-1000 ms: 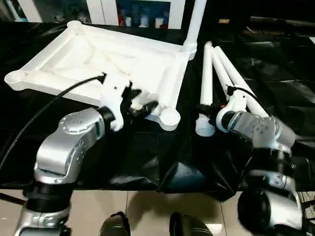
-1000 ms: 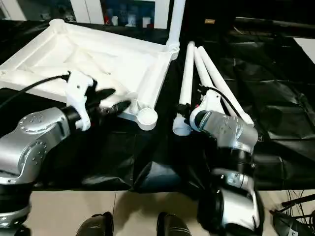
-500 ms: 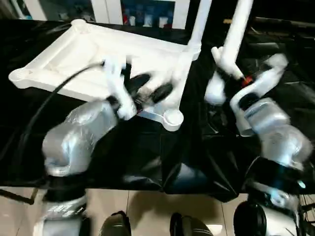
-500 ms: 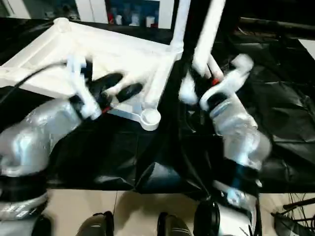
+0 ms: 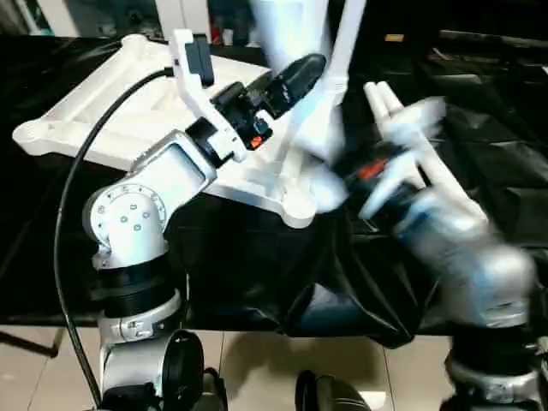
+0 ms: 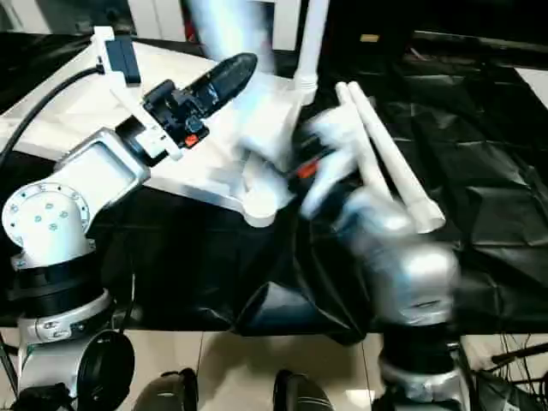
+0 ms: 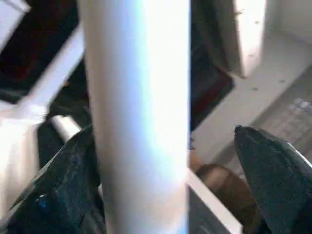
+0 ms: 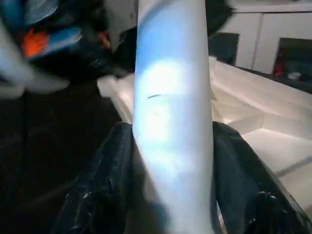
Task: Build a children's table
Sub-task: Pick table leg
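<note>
The white tabletop lies underside up on the black-covered table. One leg stands in its far right corner socket. My right gripper is shut on another white leg, which it holds steeply tilted above the tabletop's right side, heavily blurred. My left gripper is raised by that leg, open, with the tube between its fingers and a gap on one side. Two more legs lie on the sheet to the right. The near right corner socket is bare.
A crinkled black sheet covers the table down to its front edge, with pale floor below. A black cable loops from my left wrist. White cabinets stand behind the table.
My right gripper lifted one leg off the sheet and swung it left over the tabletop. My left arm rose from the tabletop's near rim, and its fingers now stand open around that leg.
</note>
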Motion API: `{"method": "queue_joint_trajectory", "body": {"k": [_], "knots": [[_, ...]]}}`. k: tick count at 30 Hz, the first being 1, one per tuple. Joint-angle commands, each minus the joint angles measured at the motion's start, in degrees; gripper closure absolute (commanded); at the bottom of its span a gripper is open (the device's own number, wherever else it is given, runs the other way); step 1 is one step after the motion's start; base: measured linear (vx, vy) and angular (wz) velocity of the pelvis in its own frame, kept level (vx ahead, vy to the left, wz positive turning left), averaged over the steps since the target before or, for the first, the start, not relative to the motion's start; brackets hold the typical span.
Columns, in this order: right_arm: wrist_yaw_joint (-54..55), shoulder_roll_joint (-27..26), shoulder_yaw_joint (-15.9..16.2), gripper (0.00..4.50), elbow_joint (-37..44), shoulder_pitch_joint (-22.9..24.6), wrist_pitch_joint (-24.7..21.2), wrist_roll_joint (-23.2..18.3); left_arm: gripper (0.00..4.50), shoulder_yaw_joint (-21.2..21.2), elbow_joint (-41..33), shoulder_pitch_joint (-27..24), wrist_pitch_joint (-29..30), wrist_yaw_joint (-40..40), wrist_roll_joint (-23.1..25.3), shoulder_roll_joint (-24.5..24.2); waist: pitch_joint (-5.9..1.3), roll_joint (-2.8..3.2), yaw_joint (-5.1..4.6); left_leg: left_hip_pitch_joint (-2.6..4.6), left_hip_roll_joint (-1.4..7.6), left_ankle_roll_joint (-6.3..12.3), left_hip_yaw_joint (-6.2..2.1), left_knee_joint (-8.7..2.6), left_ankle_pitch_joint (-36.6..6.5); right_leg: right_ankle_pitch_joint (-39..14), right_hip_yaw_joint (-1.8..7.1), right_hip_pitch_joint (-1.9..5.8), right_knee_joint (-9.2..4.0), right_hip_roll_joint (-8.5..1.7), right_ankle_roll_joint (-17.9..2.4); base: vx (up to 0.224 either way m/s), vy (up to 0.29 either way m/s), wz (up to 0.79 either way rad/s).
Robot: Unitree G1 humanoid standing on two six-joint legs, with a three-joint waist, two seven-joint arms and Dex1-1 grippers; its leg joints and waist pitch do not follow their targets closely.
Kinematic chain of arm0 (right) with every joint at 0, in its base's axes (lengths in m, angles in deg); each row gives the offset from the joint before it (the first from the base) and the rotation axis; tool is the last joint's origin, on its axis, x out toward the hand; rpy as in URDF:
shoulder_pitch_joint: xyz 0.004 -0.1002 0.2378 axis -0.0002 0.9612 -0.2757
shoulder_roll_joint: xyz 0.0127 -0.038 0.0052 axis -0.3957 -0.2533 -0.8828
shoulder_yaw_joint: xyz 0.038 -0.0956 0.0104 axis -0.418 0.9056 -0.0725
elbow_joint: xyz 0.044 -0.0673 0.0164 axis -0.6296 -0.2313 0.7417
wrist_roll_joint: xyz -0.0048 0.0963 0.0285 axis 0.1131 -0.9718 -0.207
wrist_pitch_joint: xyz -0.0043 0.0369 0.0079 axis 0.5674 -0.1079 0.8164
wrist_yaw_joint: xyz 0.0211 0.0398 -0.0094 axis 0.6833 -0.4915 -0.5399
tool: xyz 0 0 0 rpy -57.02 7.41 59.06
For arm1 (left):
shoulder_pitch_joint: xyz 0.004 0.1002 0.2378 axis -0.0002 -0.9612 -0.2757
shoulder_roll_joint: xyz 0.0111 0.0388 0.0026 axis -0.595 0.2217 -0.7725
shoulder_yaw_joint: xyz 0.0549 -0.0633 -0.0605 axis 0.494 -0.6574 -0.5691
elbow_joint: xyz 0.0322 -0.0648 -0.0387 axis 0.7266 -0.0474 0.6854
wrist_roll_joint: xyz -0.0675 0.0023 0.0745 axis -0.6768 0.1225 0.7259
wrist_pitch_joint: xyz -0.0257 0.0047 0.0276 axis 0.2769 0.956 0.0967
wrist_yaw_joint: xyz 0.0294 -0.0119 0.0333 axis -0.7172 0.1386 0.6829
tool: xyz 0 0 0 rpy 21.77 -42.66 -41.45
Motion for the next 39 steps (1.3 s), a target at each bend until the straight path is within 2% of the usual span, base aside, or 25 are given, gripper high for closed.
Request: {"method": "queue_joint_trajectory", "body": {"k": [1,2,5,8,10,12,15,18,21,22,26,28,33,37,38,39], "knots": [[0.04,1.26,3.21,2.62,-0.28,0.16,2.11,3.58,0.0,0.04,0.29,0.12,-0.31,1.85,-0.14,0.34,-6.18,0.12,0.08,1.03,1.3,2.88,-0.9,-2.79,-6.23,-8.53,2.39,3.94,-3.45,-3.29,-9.52,0.0,0.0,0.0],[0.17,1.32,3.41,2.62,-0.37,0.17,2.21,3.78,0.29,0.01,0.28,0.11,-0.35,1.94,-0.27,0.36,-6.18,0.07,0.12,0.97,1.27,2.98,-0.85,-2.74,-6.34,-8.29,2.48,3.98,-3.35,-3.39,-9.74,0.0,0.0,0.0],[3.66,0.26,3.72,2.62,-1.81,-0.2,2.56,4.86,0.39,-1.06,0.44,0.07,0.5,4.56,-0.52,0.41,-6.13,0.05,0.15,0.99,1.29,3.29,-0.83,-2.63,-6.92,-8.72,2.49,3.79,-3.34,-3.44,-10.13,0.0,0.0,0.0],[4.31,-0.19,3.73,2.62,-2.51,-0.5,3.08,5.8,0.74,-1.18,0.35,-0.36,0.97,5.47,0.32,0.12,-6.06,0.05,0.28,1.01,1.31,2.99,-0.86,-2.65,-7.52,-9.77,2.48,3.71,-3.45,-3.43,-9.62,0.0,0.0,0.0],[4.39,-0.21,3.82,2.62,-2.84,-0.59,3.51,6.23,0.77,-0.96,0.23,-0.59,0.9,5.84,0.65,-0.02,-6.06,0.03,0.25,1.0,1.31,2.91,-0.88,-2.65,-7.88,-10.04,2.47,3.69,-3.44,-3.43,-9.24,0.0,0.0,0.0],[4.58,-0.11,3.92,2.62,-3.31,-0.69,4.08,6.61,1.08,-0.64,0.16,-0.8,0.48,6.11,0.56,-0.03,-6.04,-0.01,0.3,0.96,1.29,2.87,-0.88,-2.66,-8.02,-10.14,2.48,3.69,-3.48,-3.46,-8.93,0.0,0.0,0.0],[4.88,-0.02,4.03,2.62,-3.65,-0.72,4.46,6.99,1.23,-0.24,0.29,-1.01,-0.29,6.52,0.74,-0.2,-6.08,-0.07,0.28,0.88,1.26,3.03,-0.9,-2.62,-7.64,-9.88,2.48,3.73,-3.41,-3.47,-8.73,0.0,0.0,0.0],[5.17,0.04,4.31,2.62,-3.88,-0.8,4.74,6.99,1.6,-0.37,0.52,-0.96,-0.81,7.19,0.53,-0.11,-6.17,-0.05,0.27,0.84,1.24,3.18,-0.88,-2.55,-7.23,-9.05,2.49,3.77,-3.29,-3.44,-8.87,0.0,0.0,0.0],[5.26,-0.02,4.38,2.62,-4.1,-0.91,4.89,7.0,1.67,-0.62,0.88,-0.8,-1.13,7.56,0.56,-0.07,-6.15,-0.05,0.26,0.81,1.23,3.29,-0.88,-2.57,-7.34,-9.02,2.46,3.79,-3.32,-3.44,-8.95,0.0,0.0,0.0],[5.27,-0.2,4.35,2.62,-4.22,-0.97,5.05,7.14,1.88,-0.87,1.11,-0.7,-1.33,7.66,0.34,-0.02,-6.18,0.06,0.27,0.88,1.25,3.28,-0.89,-2.55,-7.42,-9.09,2.46,3.74,-3.32,-3.44,-9.05,0.0,0.0,0.0],[5.41,-0.38,4.4,2.62,-4.36,-1.01,5.33,7.1,2.05,-0.9,1.24,-0.69,-1.57,7.62,0.18,-0.01,-6.18,0.04,0.28,0.89,1.25,3.14,-0.89,-2.57,-7.58,-9.32,2.46,3.75,-3.36,-3.42,-8.99,0.0,0.0,0.0],[5.48,-0.42,4.41,2.62,-4.32,-0.99,5.33,7.06,2.34,-0.96,1.33,-0.66,-1.73,7.69,0.14,0.02,-6.22,0.14,0.28,0.89,1.26,3.22,-0.9,-2.53,-7.3,-8.51,2.48,3.76,-3.26,-3.4,-9.2,0.0,0.0,0.0],[6.03,-0.69,4.11,2.62,-4.15,-1.04,4.97,6.65,2.59,-0.95,1.46,-0.59,-2.2,7.87,-0.21,-0.16,-6.22,0.15,0.3,0.87,1.23,3.35,-0.89,-2.52,-7.43,-8.39,2.47,3.82,-3.25,-3.42,-9.5,0.0,0.0,0.0],[6.97,-2.06,2.77,2.62,-4.7,-1.67,3.13,5.34,2.64,-1.01,1.73,-0.36,-3.07,8.15,-0.02,-0.43,-6.15,0.21,0.19,0.93,1.25,3.17,-0.94,-2.6,-8.04,-9.04,2.44,3.78,-3.31,-3.41,-9.54,0.0,0.0,0.0],[9.41,-4.31,-0.04,2.62,-4.96,-2.16,0.87,3.19,2.64,-1.0,1.89,-0.27,-3.47,8.02,0.27,-0.79,-6.15,0.22,0.17,0.98,1.28,3.11,-0.93,-2.58,-8.06,-8.92,2.47,3.71,-3.28,-3.39,-9.5,0.0,0.0,0.0],[10.23,-5.14,-1.22,2.62,-4.89,-2.27,-0.02,2.15,2.65,-0.94,1.94,-0.25,-3.75,8.03,0.57,-1.03,-6.18,0.22,0.13,0.92,1.22,3.17,-0.98,-2.63,-8.04,-8.93,2.44,3.76,-3.26,-3.39,-9.55,0.0,0.0,0.0]]}}
